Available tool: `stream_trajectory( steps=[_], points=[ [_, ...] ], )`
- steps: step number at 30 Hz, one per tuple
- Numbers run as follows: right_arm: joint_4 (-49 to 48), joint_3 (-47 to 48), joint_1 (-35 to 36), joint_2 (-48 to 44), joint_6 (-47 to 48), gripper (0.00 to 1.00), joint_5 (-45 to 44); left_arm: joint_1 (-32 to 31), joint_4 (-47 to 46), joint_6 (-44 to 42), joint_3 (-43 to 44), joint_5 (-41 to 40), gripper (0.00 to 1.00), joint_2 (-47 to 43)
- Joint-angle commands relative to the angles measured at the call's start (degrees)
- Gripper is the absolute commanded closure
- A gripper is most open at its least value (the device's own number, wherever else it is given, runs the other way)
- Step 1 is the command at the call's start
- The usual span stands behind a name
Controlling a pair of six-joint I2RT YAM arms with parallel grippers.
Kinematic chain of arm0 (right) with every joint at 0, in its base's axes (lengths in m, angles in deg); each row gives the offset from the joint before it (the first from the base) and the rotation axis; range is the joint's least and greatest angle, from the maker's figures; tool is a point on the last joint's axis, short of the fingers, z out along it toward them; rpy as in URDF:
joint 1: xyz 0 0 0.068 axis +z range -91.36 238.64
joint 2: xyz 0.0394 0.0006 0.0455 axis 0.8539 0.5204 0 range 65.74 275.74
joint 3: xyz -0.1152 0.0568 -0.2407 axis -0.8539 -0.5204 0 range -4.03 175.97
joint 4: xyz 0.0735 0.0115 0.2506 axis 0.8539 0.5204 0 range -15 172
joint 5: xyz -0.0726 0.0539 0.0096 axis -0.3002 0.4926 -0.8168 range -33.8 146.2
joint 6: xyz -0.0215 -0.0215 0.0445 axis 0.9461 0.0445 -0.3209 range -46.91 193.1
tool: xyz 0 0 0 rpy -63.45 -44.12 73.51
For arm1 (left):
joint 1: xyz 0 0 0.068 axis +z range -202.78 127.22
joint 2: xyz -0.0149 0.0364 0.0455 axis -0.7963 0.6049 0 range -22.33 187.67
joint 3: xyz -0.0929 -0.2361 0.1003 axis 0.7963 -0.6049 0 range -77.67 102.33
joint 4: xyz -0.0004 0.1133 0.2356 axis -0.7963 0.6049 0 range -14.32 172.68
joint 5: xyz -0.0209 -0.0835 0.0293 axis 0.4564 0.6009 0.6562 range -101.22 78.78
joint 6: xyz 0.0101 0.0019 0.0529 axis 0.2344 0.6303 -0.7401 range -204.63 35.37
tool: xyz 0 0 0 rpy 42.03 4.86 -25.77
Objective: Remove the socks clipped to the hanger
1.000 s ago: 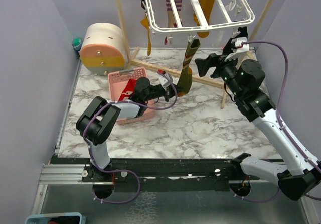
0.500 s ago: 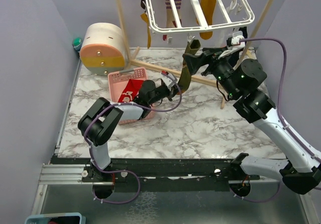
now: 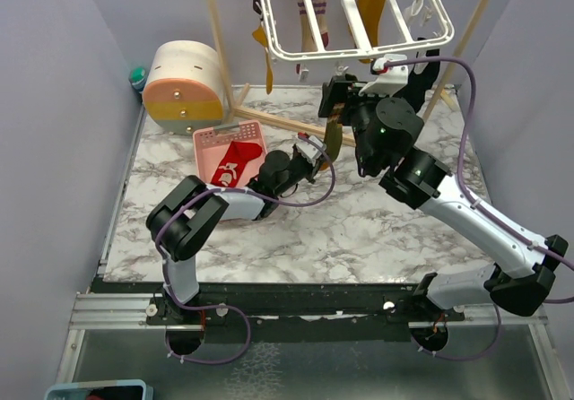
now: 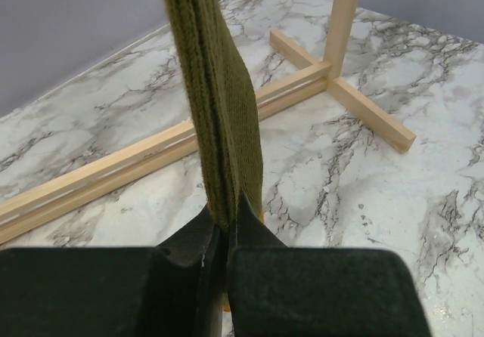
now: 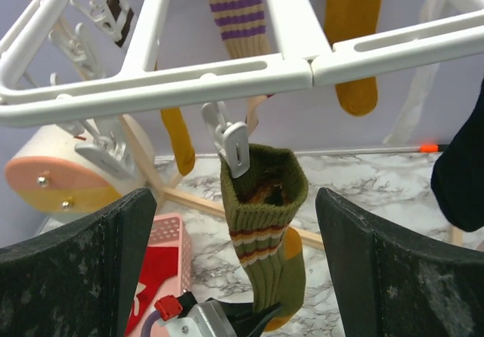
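Observation:
An olive green sock (image 3: 332,136) (image 5: 265,201) with a striped cuff hangs from a grey clip (image 5: 233,146) on the front bar of the white hanger (image 3: 359,46) (image 5: 227,80). My left gripper (image 3: 316,153) (image 4: 227,216) is shut on the sock's lower end (image 4: 219,110). My right gripper (image 3: 345,95) (image 5: 234,201) is open, one finger on each side of the cuff and clip, apart from both. A red striped sock (image 5: 238,16), two mustard socks (image 5: 352,42) (image 5: 178,137) and a black sock (image 5: 461,171) also hang from the hanger.
A pink basket (image 3: 220,153) with a red sock (image 3: 231,162) in it stands beside my left arm. The wooden rack's pole (image 3: 220,41) and floor bar (image 3: 287,124) run behind the olive sock. A round cream and peach box (image 3: 184,82) is at the back left.
My right arm has swung left and forward, up to the clip that holds the olive sock. My left gripper, still shut on the sock, has shifted slightly right.

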Motion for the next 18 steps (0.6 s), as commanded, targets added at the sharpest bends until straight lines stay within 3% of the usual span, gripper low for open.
stream_trajectory(
  steps=[1, 8, 18],
  points=[
    [-2.2, 2.6, 1.2, 0.8, 2.7, 0.07, -8.8, -0.5, 0.0, -0.5, 0.4, -2.2, 1.00, 1.6],
    [-4.3, 5.3, 1.3, 4.3, 3.9, 0.07, -9.4, -0.6, 0.1, -0.3, 0.5, -1.4, 1.00, 1.8],
    [3.7, 14.1, 1.6, 11.7, 2.1, 0.07, -14.1, -0.6, 0.4, -0.8, 0.5, 0.0, 1.00, 1.5]
  ],
)
